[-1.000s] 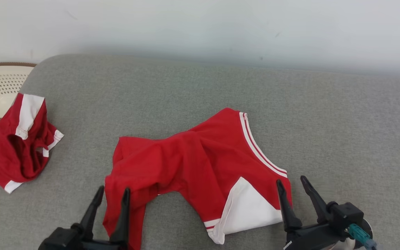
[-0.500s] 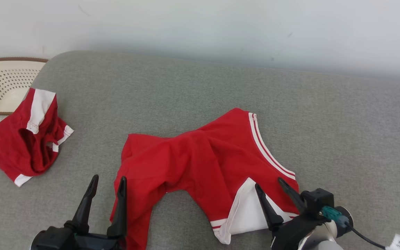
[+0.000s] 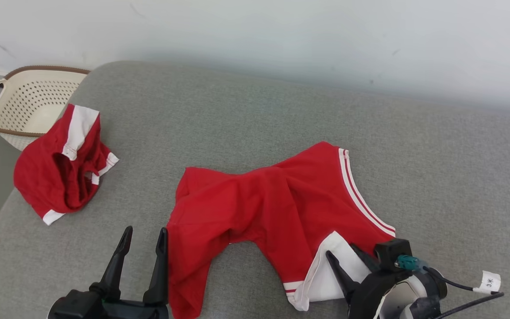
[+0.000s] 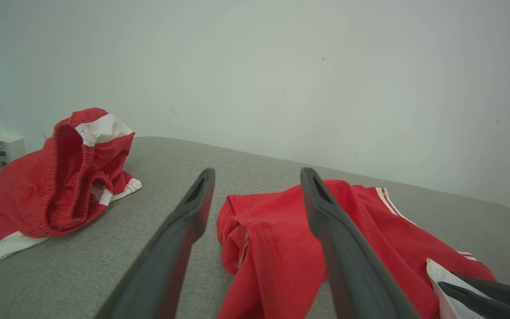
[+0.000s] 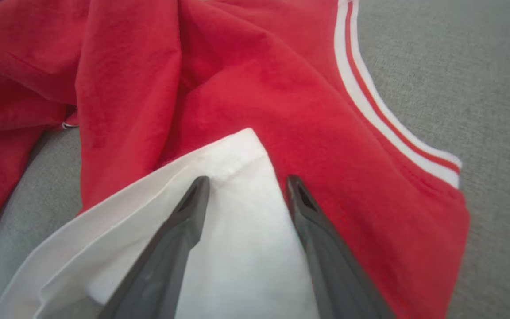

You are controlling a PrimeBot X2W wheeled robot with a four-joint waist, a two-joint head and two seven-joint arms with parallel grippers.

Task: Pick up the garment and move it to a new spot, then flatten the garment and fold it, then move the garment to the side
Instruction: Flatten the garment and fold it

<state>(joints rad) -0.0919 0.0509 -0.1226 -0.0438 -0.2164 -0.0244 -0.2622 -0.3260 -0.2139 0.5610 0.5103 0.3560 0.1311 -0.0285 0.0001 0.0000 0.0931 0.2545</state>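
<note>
— Garment (image 3: 277,212)? Where?
— Rumpled on the middle of the grey cushion (image 3: 237,110), toward the front edge, well apart from the second red piece (image 3: 60,177) beside the basket (image 3: 29,95)
— Moved, then?
— Probably; not flat, not folded, not set aside
— Pincers?
— Both spread apart, holding nothing: left gripper (image 3: 145,231) just beside the red leg, right gripper (image 3: 342,251) over the white panel (image 3: 317,274); likely about to pinch and flatten

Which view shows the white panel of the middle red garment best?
The right wrist view: the white panel appears close and large there. The head view shows it partly behind the right gripper; the left wrist view shows a small corner.
</note>
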